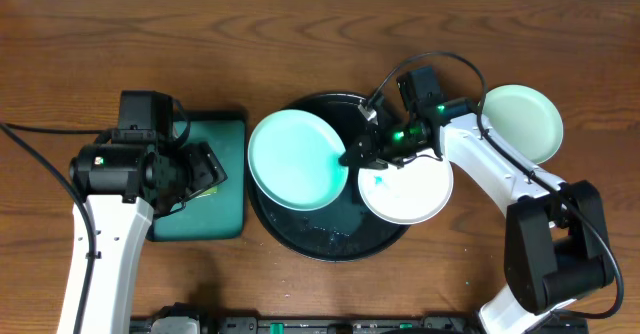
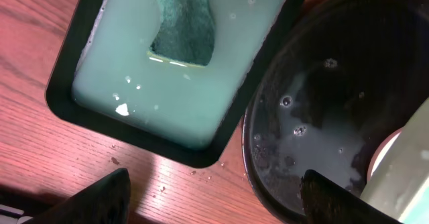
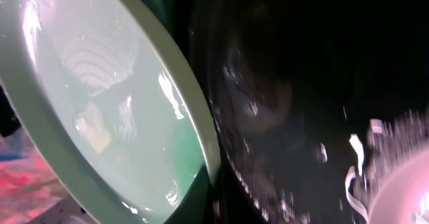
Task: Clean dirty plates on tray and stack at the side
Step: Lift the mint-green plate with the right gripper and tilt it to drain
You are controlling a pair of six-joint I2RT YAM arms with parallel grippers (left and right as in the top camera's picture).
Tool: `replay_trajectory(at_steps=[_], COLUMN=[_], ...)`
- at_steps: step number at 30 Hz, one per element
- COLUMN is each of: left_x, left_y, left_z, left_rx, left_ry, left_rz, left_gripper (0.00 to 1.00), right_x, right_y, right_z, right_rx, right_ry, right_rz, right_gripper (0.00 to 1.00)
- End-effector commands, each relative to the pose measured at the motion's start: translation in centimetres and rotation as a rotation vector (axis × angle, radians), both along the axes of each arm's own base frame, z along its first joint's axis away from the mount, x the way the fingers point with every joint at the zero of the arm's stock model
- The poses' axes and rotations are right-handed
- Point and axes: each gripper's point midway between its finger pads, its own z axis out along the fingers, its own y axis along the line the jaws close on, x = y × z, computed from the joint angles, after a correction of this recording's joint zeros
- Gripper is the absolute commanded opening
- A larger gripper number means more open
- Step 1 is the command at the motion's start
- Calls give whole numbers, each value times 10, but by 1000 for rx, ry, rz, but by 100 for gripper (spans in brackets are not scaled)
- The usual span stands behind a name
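The black tray [image 1: 330,242] sits mid-table. A turquoise plate [image 1: 295,159] is tilted over the tray's left side, and my right gripper [image 1: 356,157] is shut on its right rim. In the right wrist view the plate [image 3: 100,117] fills the left and its rim runs down into my jaws [image 3: 218,204]. A white plate [image 1: 412,192] with a blue-green smear lies on the tray's right side. A mint plate [image 1: 522,122] rests on the table at the right. My left gripper [image 1: 205,169] is open and empty [image 2: 214,184], over the teal tray.
A rectangular teal tray [image 1: 200,224] at the left holds cloudy liquid and a green sponge [image 2: 184,23]. The black tray's floor is wet with droplets [image 3: 301,83]. Cables run along the left arm and above the right arm.
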Motion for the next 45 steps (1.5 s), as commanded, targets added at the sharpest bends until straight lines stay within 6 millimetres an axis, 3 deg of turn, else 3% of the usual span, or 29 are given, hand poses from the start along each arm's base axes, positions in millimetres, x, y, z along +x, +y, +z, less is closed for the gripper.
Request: replay_trajectory(at_steps=[1,4,7,12,16,19,24,27,31,38,45], left_x=[-3,-4,-4,-4,-4,-4,-2,-2,-2,-2,-2], left_y=[-1,-1,-1,-1,-1,-1,-1,-1,-1,-1,-1], left_z=[-1,-1,-1,-1,-2,-2,-1,-1,-1,-1,-1], left_rx=[-4,-3,-3,-3,-3,-3,-3,-3,-3,-3,-3], left_ry=[13,16,16,16,16,16,9,8,8,8,9], left_rz=[1,1,1,1,0,1,1,1,0,0,0], left_gripper=[81,81,81,81,81,81,81,81,81,81,81], right_x=[17,54,78,102,109,104,90,81,78,72,61], right_y=[5,4,-4,-30,-58,-83,-119,-134,-150,-142,-127], right_z=[24,34,39,32,12,-2,-6,-1,21,64,91], right_rx=[112,118,100,8,-168,-363,-618,-739,-890,-1034,-1279], right_ry=[-124,-243,-351,-441,-467,-481,-466,-478,-565,-776,-975], right_rz=[19,-70,-118,-185,-229,-240,-283,-296,-332,-289,-205], right_gripper=[2,2,2,2,2,2,2,2,1,1,1])
